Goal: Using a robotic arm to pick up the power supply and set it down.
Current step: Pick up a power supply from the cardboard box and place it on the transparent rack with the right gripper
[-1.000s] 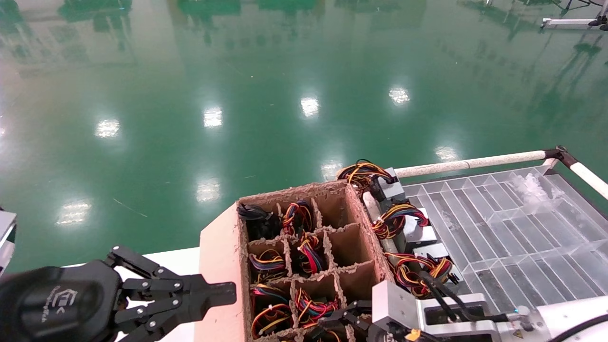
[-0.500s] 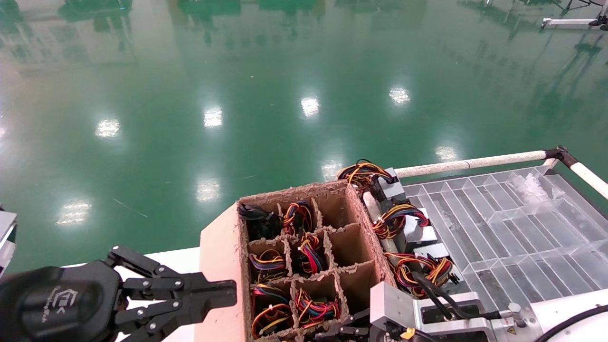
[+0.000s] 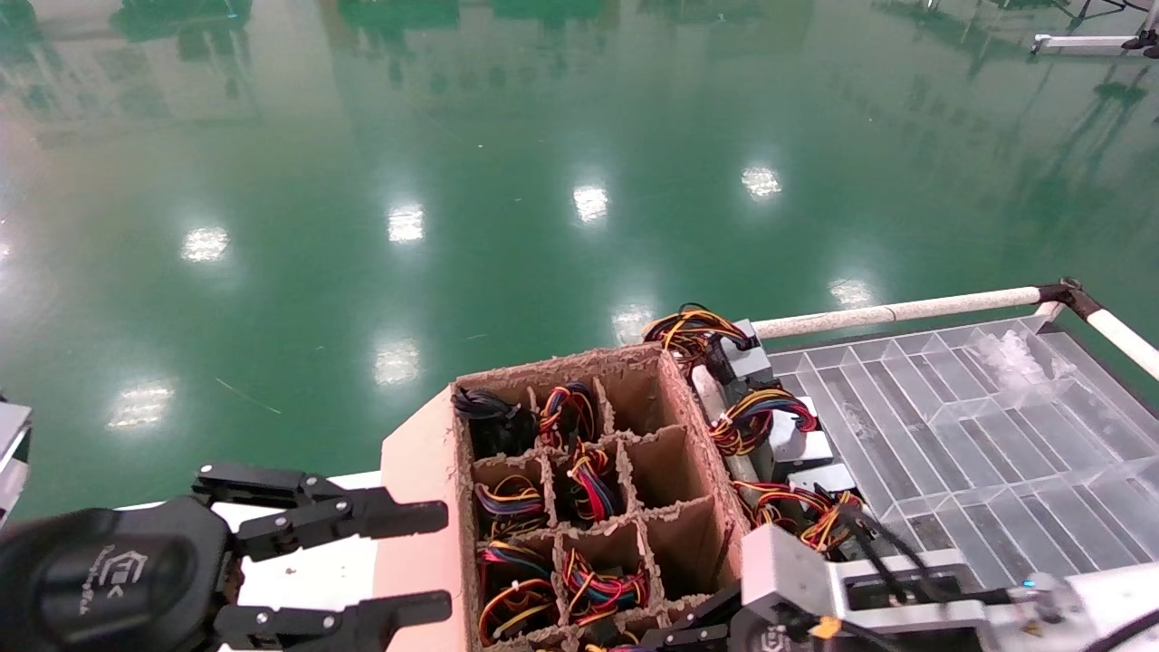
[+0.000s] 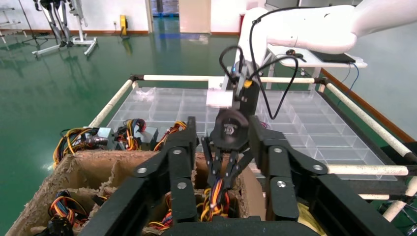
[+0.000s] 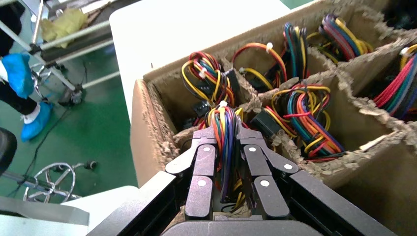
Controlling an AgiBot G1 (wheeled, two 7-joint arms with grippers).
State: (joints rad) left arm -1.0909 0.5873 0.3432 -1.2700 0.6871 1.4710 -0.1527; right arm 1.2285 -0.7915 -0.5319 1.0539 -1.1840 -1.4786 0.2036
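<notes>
A brown cardboard divider box (image 3: 418, 471) holds wire bundles in its cells. My right gripper (image 5: 224, 132) reaches into a near cell and is shut on the red, yellow, purple and black wire bundle (image 5: 222, 115) of a power supply whose grey body is hidden in the cell. The head view shows this gripper (image 3: 638, 637) at the box's near edge. My left gripper (image 3: 444, 561) hovers open beside the box's left wall, holding nothing. In the left wrist view, the right gripper (image 4: 216, 183) pinches the wires beyond my open left fingers (image 4: 182, 147).
Three other grey power supplies (image 3: 797, 444) with wire bundles lie in a row between the box and a clear divided tray (image 3: 951, 435). A white padded rail (image 3: 896, 312) frames the tray. The box stands on a white table (image 3: 308, 572). Green floor lies beyond.
My left gripper has gone from shut to open. The right wrist has shifted slightly to the right over the box's near cell.
</notes>
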